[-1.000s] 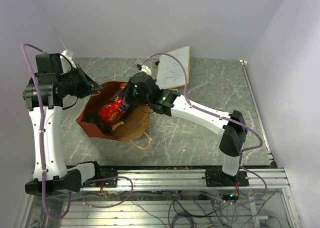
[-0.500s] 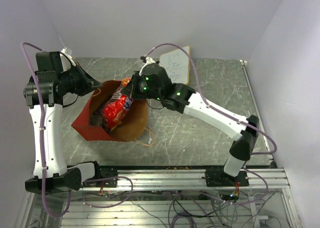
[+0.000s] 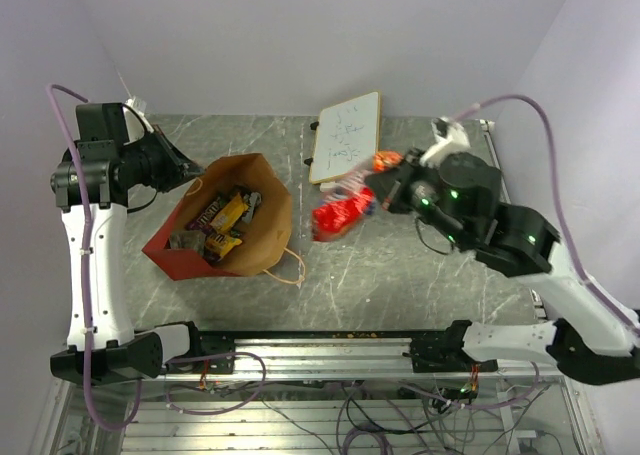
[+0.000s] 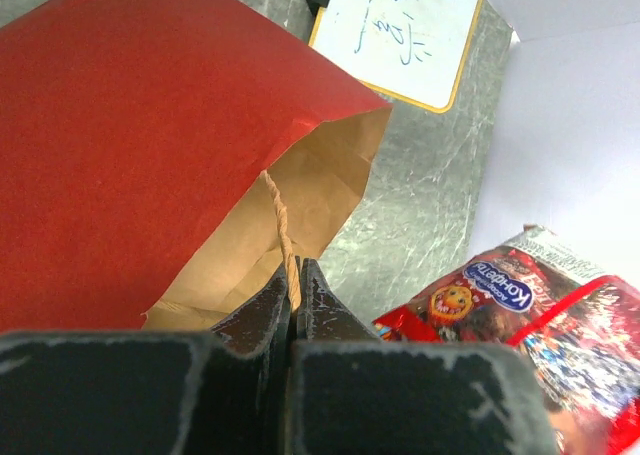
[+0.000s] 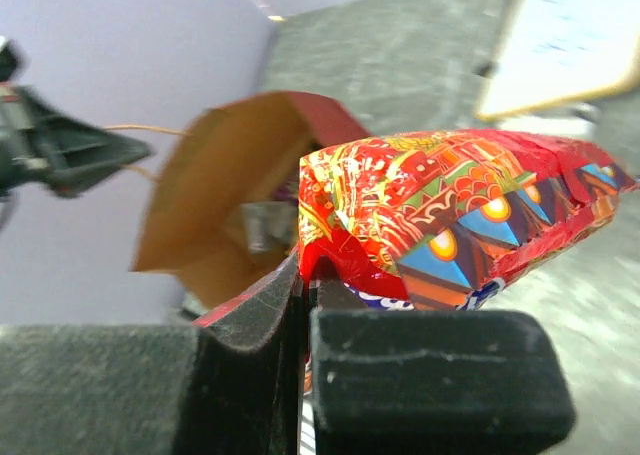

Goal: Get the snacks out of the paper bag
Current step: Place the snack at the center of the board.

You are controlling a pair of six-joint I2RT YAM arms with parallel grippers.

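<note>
The paper bag (image 3: 268,237), brown with a red lower side, lies tilted on the table's left half with its mouth up. Several small candy bars (image 3: 222,220) show inside it. My left gripper (image 3: 190,176) is shut on the bag's twisted handle (image 4: 277,218) and holds the rim up. To the bag's right, my right gripper (image 3: 377,188) is shut on the top edge of the red cookie packet (image 3: 338,214), which hangs above the table, outside the bag. The right wrist view shows the packet (image 5: 450,210) pinched between the fingers, with the bag (image 5: 225,180) behind it.
A small whiteboard (image 3: 346,135) with a yellow rim lies at the back of the table, just behind the hanging packet. The table's metal rail (image 3: 330,350) runs along the near edge. Walls stand close on the left, back and right.
My right gripper has lifted the red packet out of the bag and carried it right, past the bag's rim. The left gripper kept its hold on the handle.
</note>
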